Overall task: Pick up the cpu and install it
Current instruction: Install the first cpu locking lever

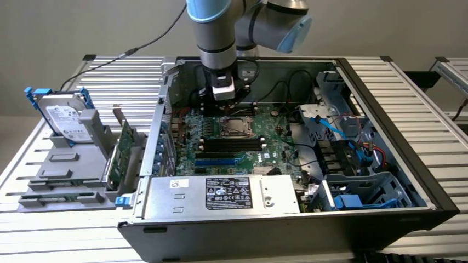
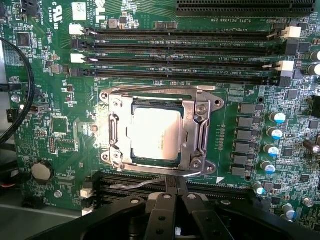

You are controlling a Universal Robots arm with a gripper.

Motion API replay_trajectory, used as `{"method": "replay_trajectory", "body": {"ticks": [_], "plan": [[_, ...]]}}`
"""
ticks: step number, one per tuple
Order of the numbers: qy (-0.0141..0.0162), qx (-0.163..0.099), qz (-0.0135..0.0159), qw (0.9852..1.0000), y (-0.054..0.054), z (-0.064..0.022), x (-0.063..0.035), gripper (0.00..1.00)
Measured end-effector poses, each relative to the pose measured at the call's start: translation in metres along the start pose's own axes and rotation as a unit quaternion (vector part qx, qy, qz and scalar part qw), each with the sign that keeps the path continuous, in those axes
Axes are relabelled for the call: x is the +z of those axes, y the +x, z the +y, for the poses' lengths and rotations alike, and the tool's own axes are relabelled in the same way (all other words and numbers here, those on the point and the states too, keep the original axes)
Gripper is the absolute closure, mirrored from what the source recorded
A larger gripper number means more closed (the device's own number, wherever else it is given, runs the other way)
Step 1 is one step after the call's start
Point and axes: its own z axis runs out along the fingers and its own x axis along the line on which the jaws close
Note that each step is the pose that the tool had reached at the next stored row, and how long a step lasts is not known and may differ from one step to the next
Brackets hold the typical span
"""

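Observation:
The cpu [image 2: 156, 134] is a small square chip with a pale silver top, lying flat inside the metal socket frame [image 2: 201, 134] on the green motherboard [image 2: 60, 100]. My gripper [image 2: 176, 184] is shut with nothing between its fingers, its tips just off the socket's edge beside the thin wire lever [image 2: 132, 184]. In the exterior view the gripper [image 1: 223, 105] hangs inside the open computer case, just behind the cpu [image 1: 235, 127].
Long black memory slots [image 2: 180, 52] run along one side of the socket, more [image 1: 230, 145] in front of it. A silver hard drive [image 1: 64, 118] with blue bracket stands on a grey rack outside the case at the exterior view's left. The power supply [image 1: 227, 194] and case walls [image 1: 387, 126] hem the board.

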Motion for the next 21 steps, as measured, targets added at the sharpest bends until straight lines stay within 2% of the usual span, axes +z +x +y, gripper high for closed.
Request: {"method": "replay_trajectory", "body": {"ticks": [21], "plan": [[-0.0034, 0.005, 0.0006, 1.0, 0.0037, -0.0018, 0.0042, 0.89]]}}
